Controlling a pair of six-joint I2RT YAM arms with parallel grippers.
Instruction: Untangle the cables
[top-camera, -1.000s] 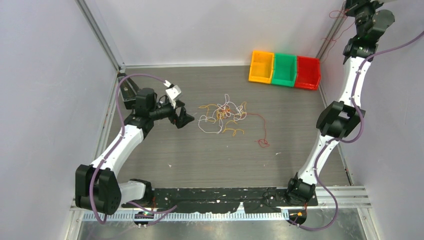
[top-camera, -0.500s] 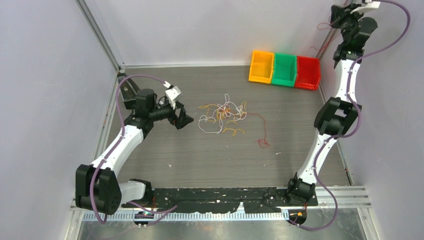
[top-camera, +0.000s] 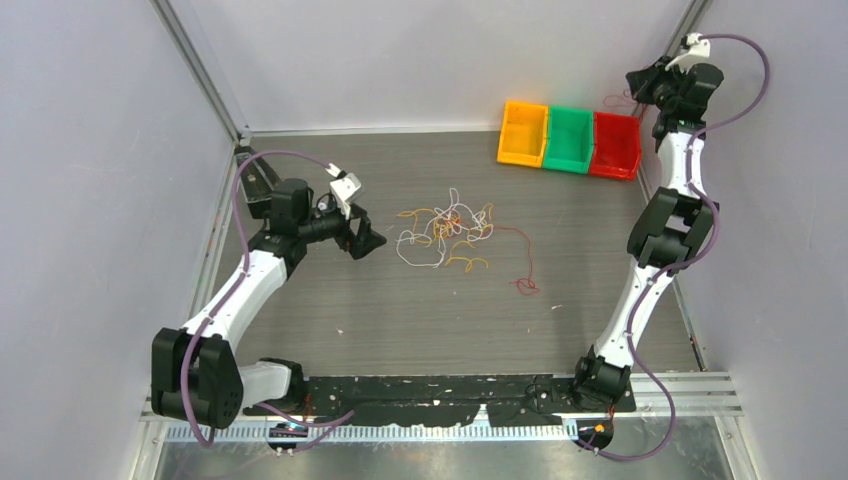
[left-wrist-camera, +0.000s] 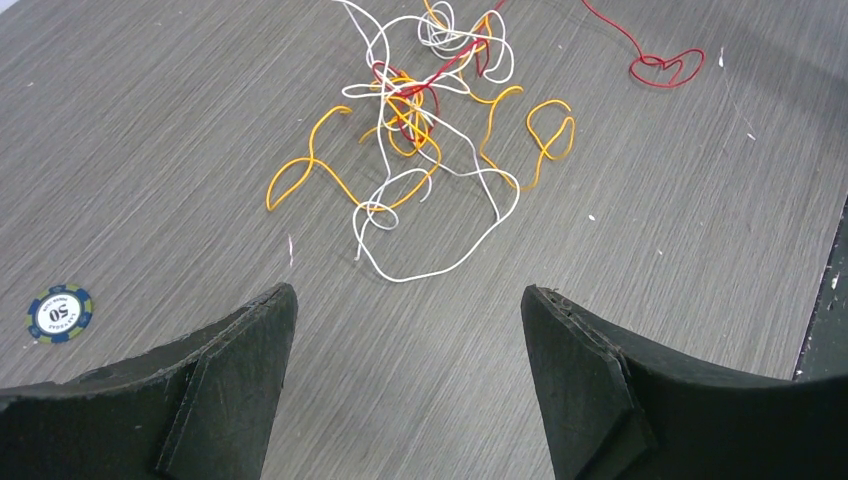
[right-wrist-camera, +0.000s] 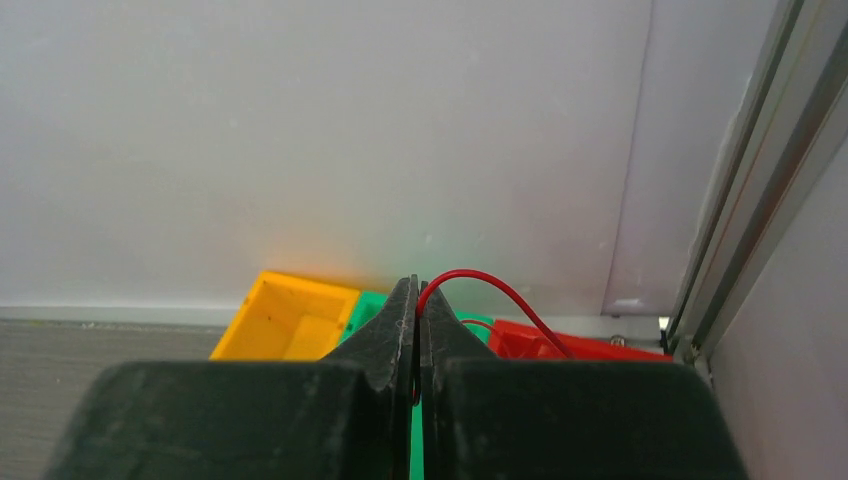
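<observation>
The cables (top-camera: 447, 228) lie in a loose tangle of white, yellow-orange and red wire mid-table, seen close in the left wrist view (left-wrist-camera: 408, 105). One red strand trails right to a small curl (top-camera: 524, 286) (left-wrist-camera: 665, 68). My left gripper (top-camera: 372, 240) (left-wrist-camera: 408, 292) hovers low just left of the tangle, open, with nothing between its fingers. My right gripper (top-camera: 638, 84) (right-wrist-camera: 418, 290) is raised at the back right above the red bin (top-camera: 615, 146), shut on a thin red cable (right-wrist-camera: 465, 272) that arches out of its tips towards that bin.
Orange (top-camera: 522, 133), green (top-camera: 568, 140) and red bins stand in a row at the back right. A blue poker chip (left-wrist-camera: 60, 312) lies on the table left of the left gripper. Walls and frame posts close the sides.
The right arm has swung its gripper down and leftward from the top corner to just above the red bin, with the red cable still in it. The left arm and the tangle have not moved.
</observation>
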